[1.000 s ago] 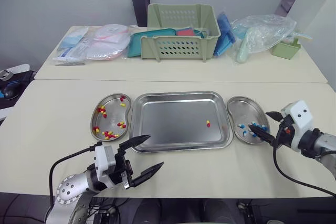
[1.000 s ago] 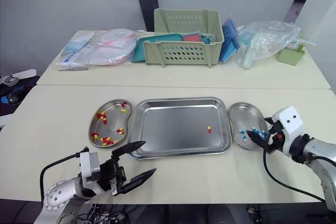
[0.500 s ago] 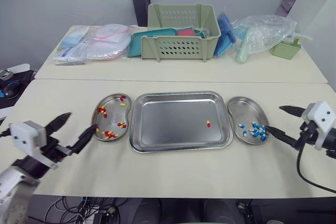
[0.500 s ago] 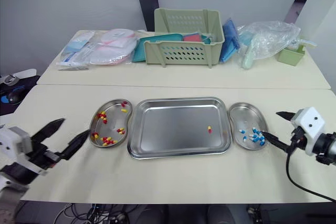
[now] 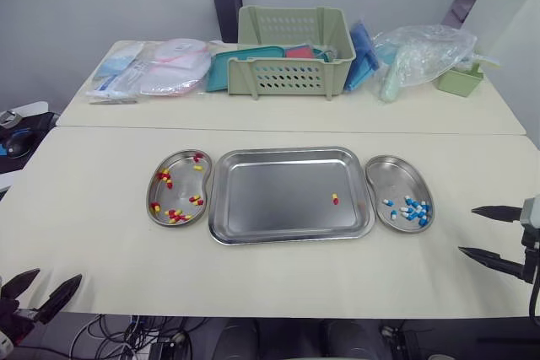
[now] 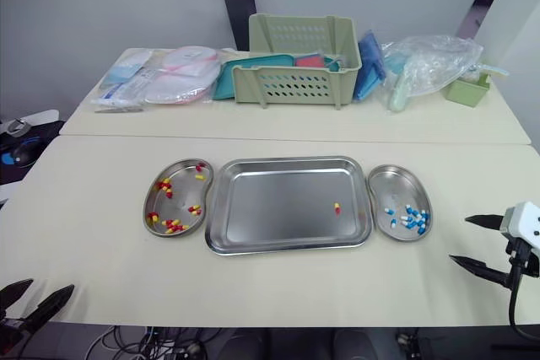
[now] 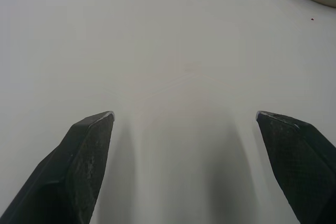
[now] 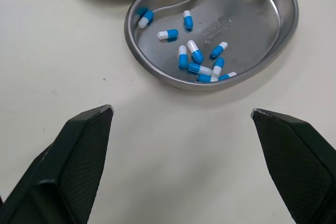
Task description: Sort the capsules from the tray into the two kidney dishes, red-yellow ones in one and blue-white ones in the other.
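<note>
Bright and even, lit from above. Soft sheen on the rectangular stainless-steel tray (image 5: pixel 278 200), mild glare inside the steel kidney dish (image 8: pixel 252 3). Faint diffuse shadows beneath the left gripper (image 7: pixel 185 115) on the pale cream tabletop (image 7: pixel 184 35).

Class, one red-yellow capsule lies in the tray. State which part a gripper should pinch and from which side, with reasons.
Pinch the red-yellow capsule across its narrow middle, coming straight down from above. It lies flat on the tray floor, long axis roughly pointing away from the robot, so closing from left and right should suit; no wall crowds it.
</note>
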